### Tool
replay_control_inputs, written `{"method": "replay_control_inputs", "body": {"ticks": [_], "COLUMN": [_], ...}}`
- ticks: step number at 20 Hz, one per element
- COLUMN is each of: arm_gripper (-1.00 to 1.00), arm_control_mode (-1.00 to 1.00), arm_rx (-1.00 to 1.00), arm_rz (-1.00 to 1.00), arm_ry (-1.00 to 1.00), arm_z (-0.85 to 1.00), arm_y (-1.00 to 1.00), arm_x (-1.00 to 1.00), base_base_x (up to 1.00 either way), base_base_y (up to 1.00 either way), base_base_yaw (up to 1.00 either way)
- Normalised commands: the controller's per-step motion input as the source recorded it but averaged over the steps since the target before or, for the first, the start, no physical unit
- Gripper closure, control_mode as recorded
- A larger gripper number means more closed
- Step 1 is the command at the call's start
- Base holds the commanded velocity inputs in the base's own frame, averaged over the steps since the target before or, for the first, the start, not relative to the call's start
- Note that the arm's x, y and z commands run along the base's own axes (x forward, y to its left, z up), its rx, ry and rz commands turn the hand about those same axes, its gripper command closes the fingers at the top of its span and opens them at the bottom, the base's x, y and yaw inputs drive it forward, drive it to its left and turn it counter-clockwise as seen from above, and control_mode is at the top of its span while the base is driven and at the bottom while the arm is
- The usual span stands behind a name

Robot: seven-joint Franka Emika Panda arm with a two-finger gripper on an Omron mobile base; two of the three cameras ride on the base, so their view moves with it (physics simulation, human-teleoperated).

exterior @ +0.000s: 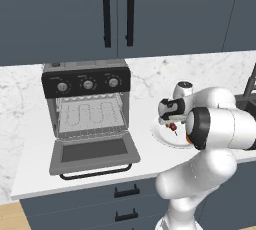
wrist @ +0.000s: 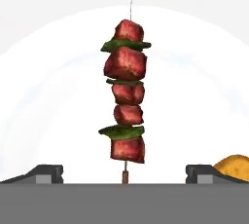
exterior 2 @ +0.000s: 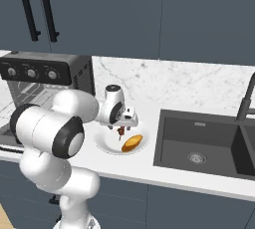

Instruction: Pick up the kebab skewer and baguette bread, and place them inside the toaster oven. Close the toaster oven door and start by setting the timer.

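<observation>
Directly over the white plate (exterior 2: 107,146), the gripper (wrist: 124,173) hangs with its jaws spread wide and nothing between them. On the plate, the kebab skewer (wrist: 126,99) lies midway between the fingertips (wrist: 46,173), with the baguette bread (exterior 2: 131,143) beside it. Left of the plate stands the toaster oven (exterior: 86,101), its door (exterior: 93,155) dropped open.

The white arm rises from its base, bends sharply at a big dark-ringed elbow joint, and reaches forward with the forearm nearly level. The wrist turns down, so the gripper (exterior 2: 121,129) points downward. In the left base view the gripper (exterior: 171,123) is partly hidden behind the elbow. In the hand view the two dark fingertips (wrist: 46,173) stand far apart at the bottom corners; the jaws are wide open and nothing is between them.
</observation>
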Motion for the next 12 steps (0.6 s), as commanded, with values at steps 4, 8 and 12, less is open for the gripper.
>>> {"method": "replay_control_inputs", "body": {"ticks": [4, 8, 12], "arm_gripper": [-1.00, -1.00, -1.00], "arm_control_mode": [-1.00, -1.00, -1.00], "arm_rx": [0.00, 0.00, 0.00], "arm_rz": [0.00, 0.01, 0.02], "arm_ry": [0.09, 0.01, 0.00], "arm_z": [-0.45, -0.44, -0.52], "arm_y": [-0.01, 0.00, 0.00], "arm_x": [0.22, 0.18, 0.13], "base_base_x": [0.00, 0.00, 0.00], "base_base_y": [0.00, 0.00, 0.00], "base_base_yaw": [0.00, 0.00, 0.00]}}
